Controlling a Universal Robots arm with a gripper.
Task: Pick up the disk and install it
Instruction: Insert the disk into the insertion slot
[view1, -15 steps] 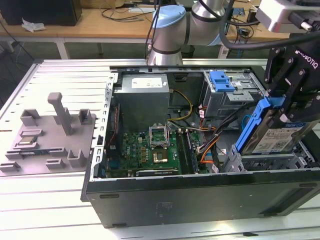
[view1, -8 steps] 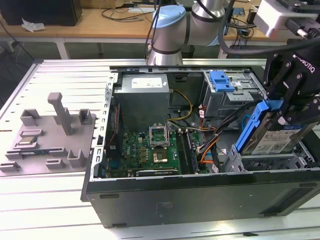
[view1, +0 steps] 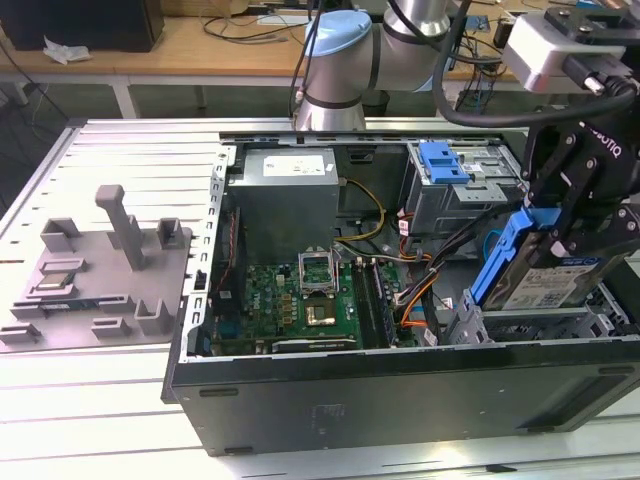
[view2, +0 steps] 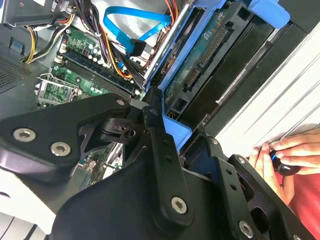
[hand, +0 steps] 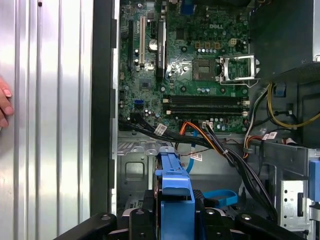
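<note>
We hold the silver-grey rectangular disk (view1: 552, 287) by its blue plastic frame, black gripper (view1: 565, 235) clamped tight on its upper end, long axis tilted down into the grey metal drive cage (view1: 520, 322)

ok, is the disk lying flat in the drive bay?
No, in the exterior view the disk is held tilted by the gripper, one end raised.

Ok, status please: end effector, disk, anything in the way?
End effector shut on silver-grey hard disk in blue plastic carrier frame. Disk tilted over grey metal drive cage, not seated. Orange and black cable bundle beside the cage.
</note>
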